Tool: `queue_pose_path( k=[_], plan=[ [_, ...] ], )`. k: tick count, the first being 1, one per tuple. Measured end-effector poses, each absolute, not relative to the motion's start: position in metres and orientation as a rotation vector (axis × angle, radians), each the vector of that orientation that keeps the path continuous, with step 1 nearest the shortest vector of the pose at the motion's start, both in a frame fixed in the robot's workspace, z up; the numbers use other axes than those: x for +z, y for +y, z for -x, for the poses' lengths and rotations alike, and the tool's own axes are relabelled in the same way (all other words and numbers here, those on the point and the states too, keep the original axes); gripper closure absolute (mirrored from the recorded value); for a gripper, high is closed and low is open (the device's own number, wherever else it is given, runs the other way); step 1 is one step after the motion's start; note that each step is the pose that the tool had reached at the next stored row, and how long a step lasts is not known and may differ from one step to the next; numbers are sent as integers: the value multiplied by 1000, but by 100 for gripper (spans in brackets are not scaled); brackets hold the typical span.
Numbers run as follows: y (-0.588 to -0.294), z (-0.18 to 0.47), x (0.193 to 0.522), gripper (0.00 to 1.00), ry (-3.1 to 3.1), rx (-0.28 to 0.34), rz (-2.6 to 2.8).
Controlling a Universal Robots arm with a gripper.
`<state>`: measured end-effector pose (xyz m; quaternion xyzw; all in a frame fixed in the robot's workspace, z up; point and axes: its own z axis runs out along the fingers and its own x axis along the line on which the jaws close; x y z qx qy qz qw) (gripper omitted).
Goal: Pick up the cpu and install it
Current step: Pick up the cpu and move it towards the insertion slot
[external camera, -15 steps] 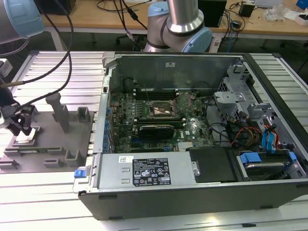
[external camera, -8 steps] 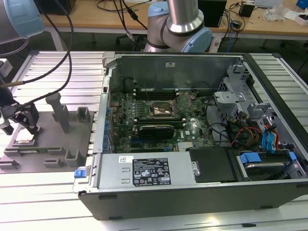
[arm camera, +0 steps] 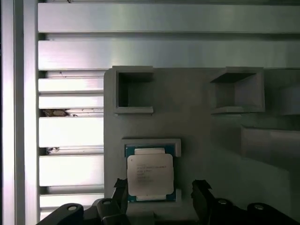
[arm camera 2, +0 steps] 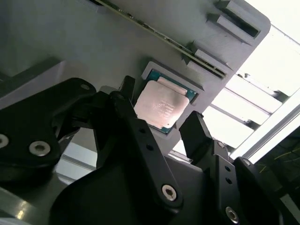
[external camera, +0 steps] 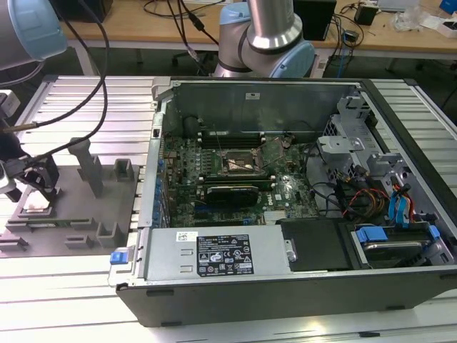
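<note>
My gripper (external camera: 39, 195) hangs low over the grey fixture plate (external camera: 75, 204) at the exterior view's left, its two black fingers (arm camera: 121, 197) spread wide. They stand on either side of the cpu (arm camera: 150, 174) and hold nothing. I cannot tell whether either fingertip touches the chip's edge.

The cpu lies flat, silvery top up, in a shallow square pocket of the fixture plate. Both wrist views show it between my fingertips, and in the second wrist view (arm camera 2: 164, 107) a thin teal border runs along its far edge. Two open square pockets (arm camera: 133, 91) stand on the plate beyond the chip, with upright grey blocks (external camera: 91, 166) nearby.

The plate rests on a ribbed aluminium table (external camera: 64, 293). Just beside it, toward the exterior view's right, an open computer case (external camera: 285, 296) lies on its side, the green motherboard (external camera: 285, 189) exposed. The dark socket frame (external camera: 239, 163) near the board's middle is well apart from my gripper. A black cable (external camera: 103, 86) loops above the fixture.
</note>
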<state>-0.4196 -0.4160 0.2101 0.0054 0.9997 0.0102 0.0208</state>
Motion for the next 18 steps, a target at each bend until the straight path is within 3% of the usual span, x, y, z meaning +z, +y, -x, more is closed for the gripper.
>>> queue_pose_path(
  k=[18],
  plan=[
    [-408, 427, 193, 34, 3100, 35, 31]
  ],
)
